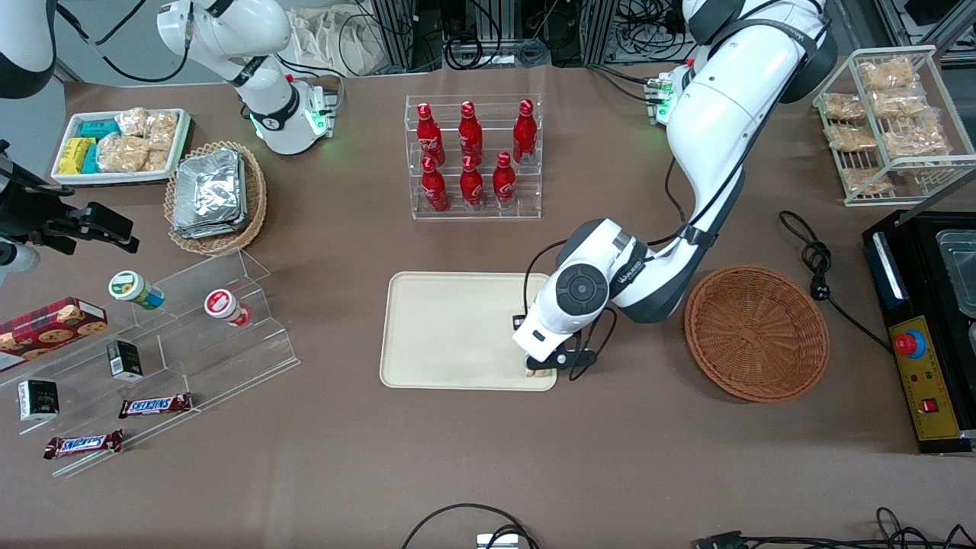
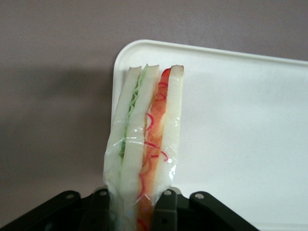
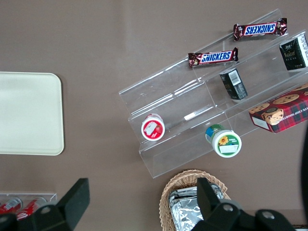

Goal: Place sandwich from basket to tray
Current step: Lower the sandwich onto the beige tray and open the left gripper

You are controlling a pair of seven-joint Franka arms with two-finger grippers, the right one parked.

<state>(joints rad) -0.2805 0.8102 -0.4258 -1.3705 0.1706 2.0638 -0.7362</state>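
- I had the left arm's gripper (image 1: pixel 540 371) low over the corner of the cream tray (image 1: pixel 450 328) that lay nearest the front camera and toward the working arm's end of the table.
- Its 2 fingers (image 2: pixel 162 209) were clamped on the clear-wrapped sandwich (image 2: pixel 144 144), which hung on edge with green filling in one layer and orange-red in the other.
- In the wrist view the wedge sat over the tray's rounded corner, part of it over the rim; I could not tell whether it touched the surface.
- The reddish-brown wicker basket (image 1: pixel 756 332) stood empty just beside the tray, so I judged the carry done and the placing step in hand.
- The next move, as I read it, called for nudging slightly inward from the rim, lowering until the sandwich rested on the tray, then parting the fingers and lifting straight up.
- 6 red bottles in a clear rack (image 1: pixel 474 156) stood farther from the camera, well apart from the work.
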